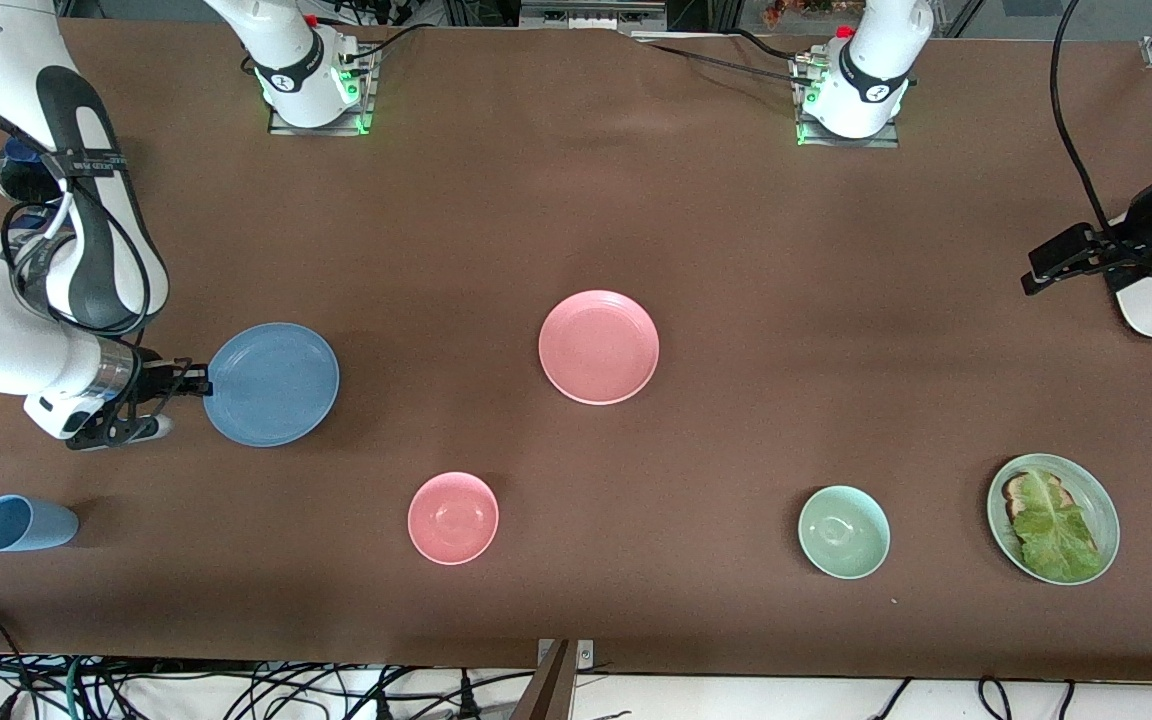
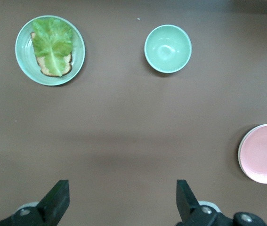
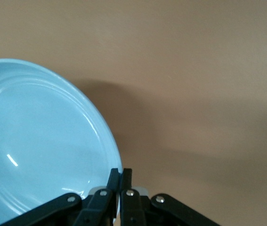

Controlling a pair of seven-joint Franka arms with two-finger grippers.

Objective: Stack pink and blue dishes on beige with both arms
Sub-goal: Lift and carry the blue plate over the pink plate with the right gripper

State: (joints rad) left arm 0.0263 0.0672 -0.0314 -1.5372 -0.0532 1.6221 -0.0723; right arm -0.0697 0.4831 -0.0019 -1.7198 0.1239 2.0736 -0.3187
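a brown counter (image 1: 736,250) seen from above. the right end effector (image 1: 198,381) is pinched shut on the rim of the blue plate (image 1: 273,384), at the plate's 9 o'clock edge, toward the right arm's end of the counter. the pink plate (image 1: 598,347) lies near the middle, at 3 o'clock from the blue plate and well apart from it. the left end effector (image 2: 123,200) waits over bare counter at the left arm's end, fingers (image 2: 58,200) spread wide and holding nothing.
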